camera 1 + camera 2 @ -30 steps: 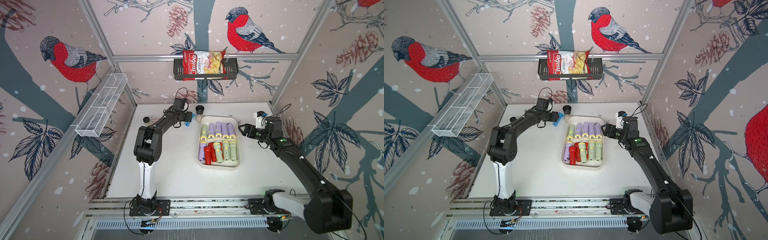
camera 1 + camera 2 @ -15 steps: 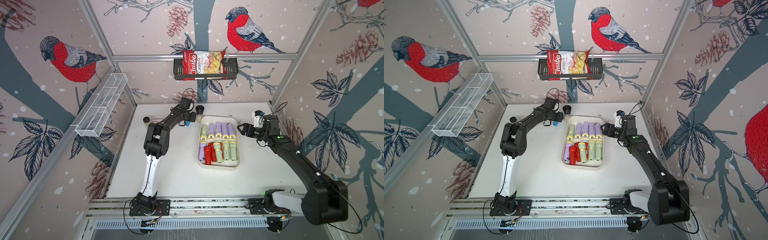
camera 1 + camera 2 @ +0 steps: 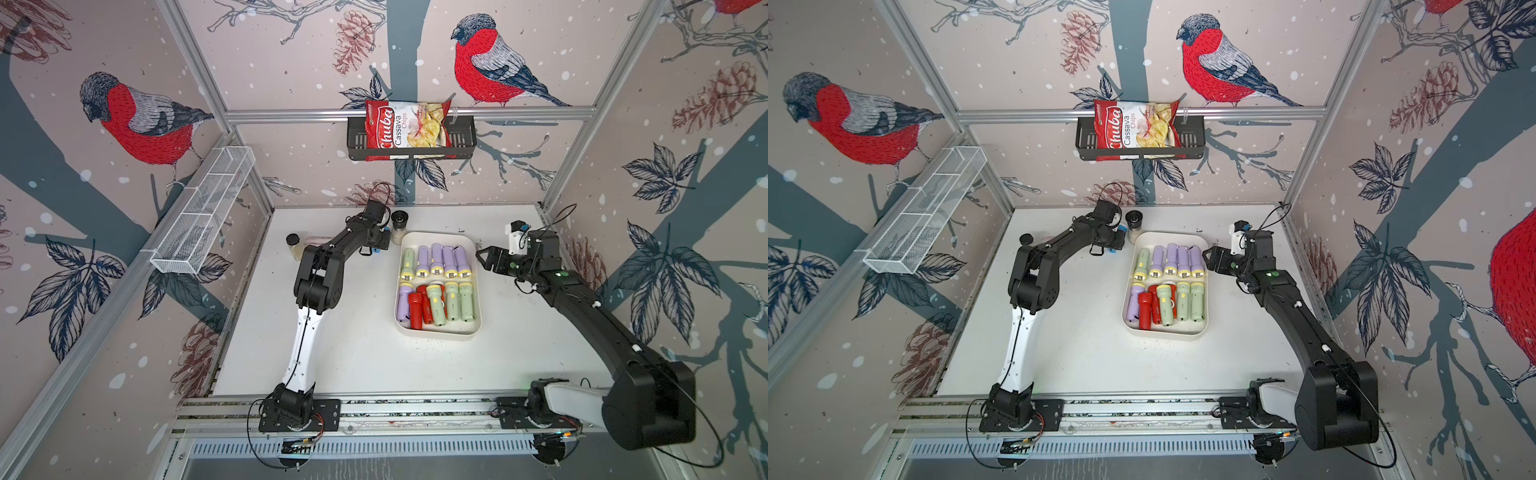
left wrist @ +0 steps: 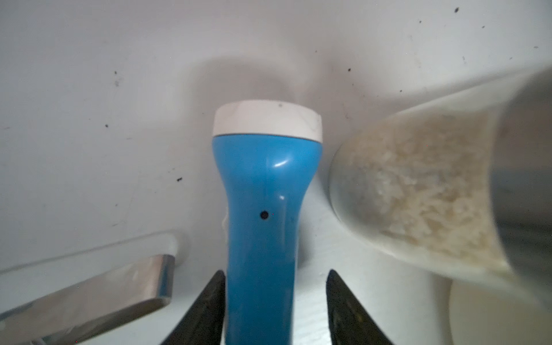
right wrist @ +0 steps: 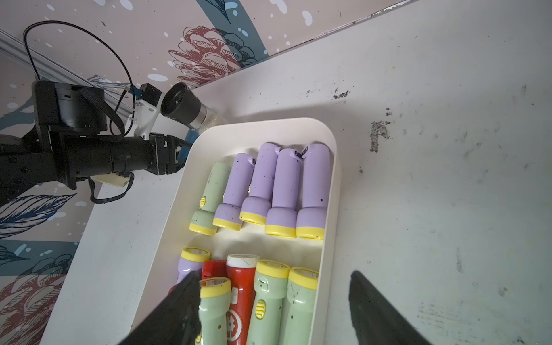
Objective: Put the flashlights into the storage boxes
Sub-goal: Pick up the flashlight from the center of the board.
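Pickup of the blue flashlight (image 4: 263, 191) is the step in hand: it lies on the tabletop (image 3: 353, 353) just off the far corner of the tray (image 3: 436, 330), beside a spice jar (image 4: 418, 194). My left arm reaches low, jaws straddling its handle, seemingly not pinching yet. Next I squeeze, lift, clear the jar. Right jaws hang spread, empty, by the tray's rim.

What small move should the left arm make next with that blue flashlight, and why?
Probably close the left claw on the blue flashlight: its jaws straddle the handle with a gap on one side, and the spice jar stands close beside.
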Controlling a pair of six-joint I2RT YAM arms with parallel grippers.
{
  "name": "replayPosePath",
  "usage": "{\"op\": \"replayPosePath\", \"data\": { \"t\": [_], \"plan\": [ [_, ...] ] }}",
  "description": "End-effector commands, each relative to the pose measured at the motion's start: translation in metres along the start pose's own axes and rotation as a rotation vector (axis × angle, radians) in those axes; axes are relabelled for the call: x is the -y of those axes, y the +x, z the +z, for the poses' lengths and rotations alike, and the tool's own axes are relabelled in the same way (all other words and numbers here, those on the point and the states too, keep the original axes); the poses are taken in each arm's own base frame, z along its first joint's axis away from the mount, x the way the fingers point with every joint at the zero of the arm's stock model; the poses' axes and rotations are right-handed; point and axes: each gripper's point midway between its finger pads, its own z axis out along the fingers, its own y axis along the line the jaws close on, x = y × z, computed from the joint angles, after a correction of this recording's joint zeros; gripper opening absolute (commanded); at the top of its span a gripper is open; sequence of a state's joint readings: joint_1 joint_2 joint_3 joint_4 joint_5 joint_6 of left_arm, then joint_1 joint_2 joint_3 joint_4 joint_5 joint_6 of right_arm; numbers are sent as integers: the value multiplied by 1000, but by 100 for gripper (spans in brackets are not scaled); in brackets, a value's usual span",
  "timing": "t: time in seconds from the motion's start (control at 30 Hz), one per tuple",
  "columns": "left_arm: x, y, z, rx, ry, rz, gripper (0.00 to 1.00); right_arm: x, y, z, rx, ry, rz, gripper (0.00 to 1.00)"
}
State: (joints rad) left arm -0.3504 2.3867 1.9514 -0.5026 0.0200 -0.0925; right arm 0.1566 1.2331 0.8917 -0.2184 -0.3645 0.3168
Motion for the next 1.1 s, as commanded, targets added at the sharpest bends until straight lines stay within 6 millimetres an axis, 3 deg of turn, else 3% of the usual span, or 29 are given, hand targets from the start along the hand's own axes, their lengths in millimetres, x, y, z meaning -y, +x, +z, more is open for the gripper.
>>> {"op": "replayPosePath", "data": {
  "t": [0.0,0.27,0.43,0.57,0.83,1.07],
  "plan": [
    [-4,9,-2,-25,-30,18,51,-3,-2,-2,8,-13,-14,78],
    [-7,15,-10,-19,-44,19,36,-5,-6,-8,29,-16,-16,77],
    [-4,6,-30,35,-27,6,29,-9,-10,-14,56,-21,-15,77],
    [0,2,-54,81,-3,-5,20,-15,-13,-20,87,-35,-10,76],
    [14,13,-120,194,74,-46,15,-38,-11,-24,118,-99,-1,75],
    [37,40,-177,314,182,-84,15,-68,-3,-24,144,-190,48,73]
  ]
}}
